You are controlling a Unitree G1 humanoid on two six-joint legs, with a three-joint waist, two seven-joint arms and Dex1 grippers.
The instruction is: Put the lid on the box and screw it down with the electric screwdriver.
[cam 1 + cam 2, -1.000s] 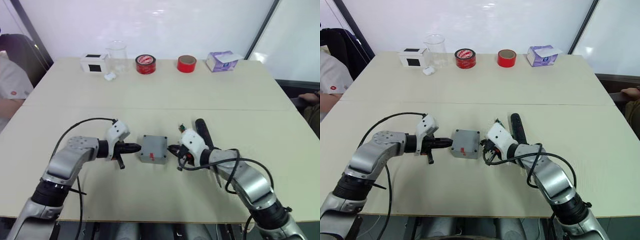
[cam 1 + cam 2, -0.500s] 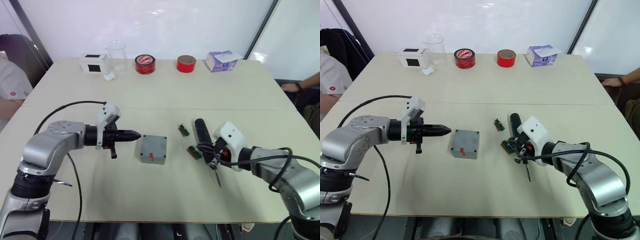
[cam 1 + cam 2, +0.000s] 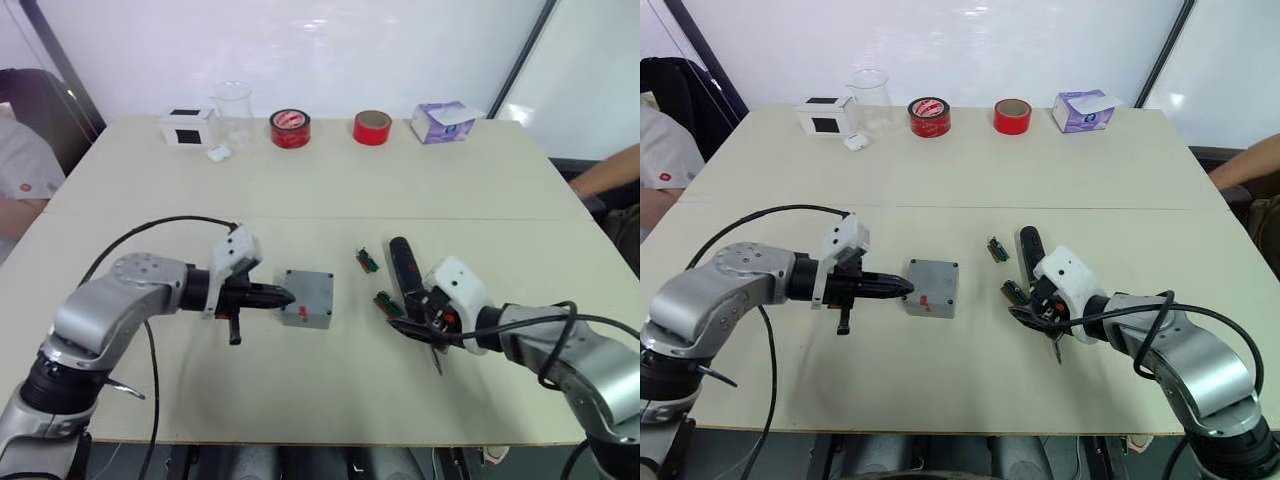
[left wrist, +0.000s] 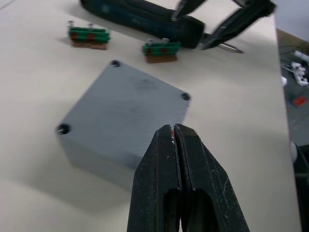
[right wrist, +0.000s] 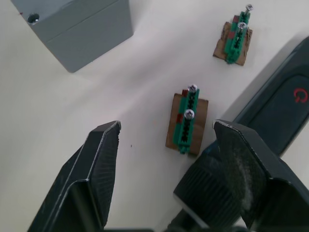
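Lid (image 3: pixel 307 292) on box (image 3: pixel 304 316)

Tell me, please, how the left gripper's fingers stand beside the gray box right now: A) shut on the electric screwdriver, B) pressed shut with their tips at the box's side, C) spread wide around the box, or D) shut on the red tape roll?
B: the left wrist view shows the left gripper with its fingers pressed together, tips at the side of the box, holding nothing.

Both head eyes look forward and down over the desk (image 3: pixel 330 190). Each wrist camera sits close above it, and all views share the box (image 3: pixel 306 297).
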